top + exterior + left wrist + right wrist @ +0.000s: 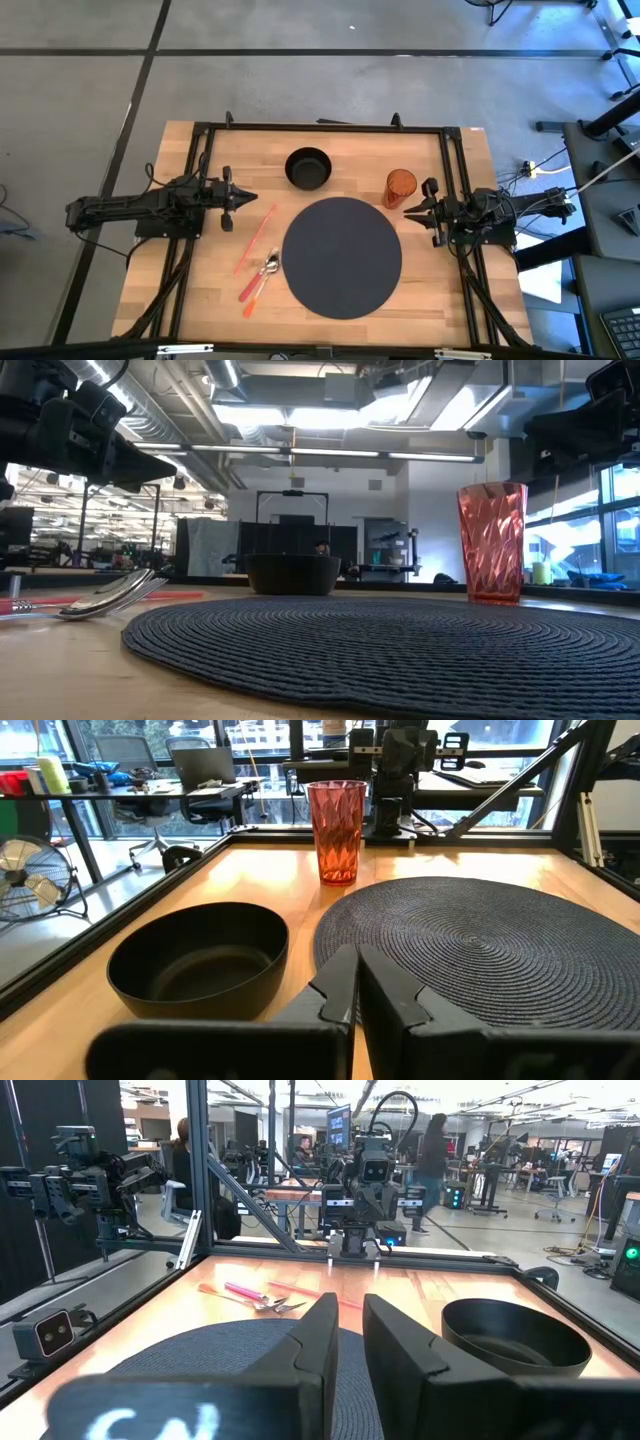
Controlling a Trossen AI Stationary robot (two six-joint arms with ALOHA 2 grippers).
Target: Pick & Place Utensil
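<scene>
Black bowl (307, 168), orange faceted cup (400, 187), dark woven mat (342, 256).
</scene>
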